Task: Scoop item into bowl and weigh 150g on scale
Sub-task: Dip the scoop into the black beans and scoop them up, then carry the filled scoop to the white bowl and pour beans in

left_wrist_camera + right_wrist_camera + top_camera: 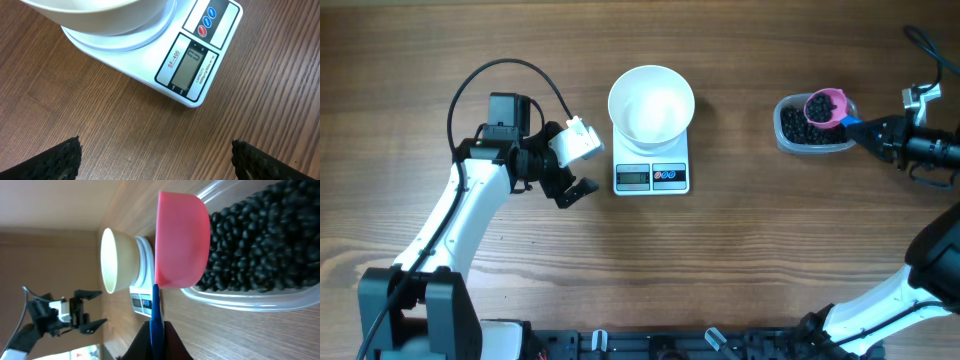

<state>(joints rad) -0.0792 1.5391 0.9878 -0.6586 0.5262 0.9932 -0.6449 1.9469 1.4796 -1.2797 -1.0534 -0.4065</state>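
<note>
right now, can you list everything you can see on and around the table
table: one, brown wood, under everything
scale: one, white, middle of the table, display edge toward the robot
bowl: one, white, on the scale, looks empty
tub: one, clear plastic, right side of the table
beads: many, black-blue, heaped in the tub, some in the scoop
scoop: one, pink with a blue handle, over the tub
left gripper: one, black fingers, open and empty, beside the scale
right gripper: one, black, shut on the scoop's handle
</note>
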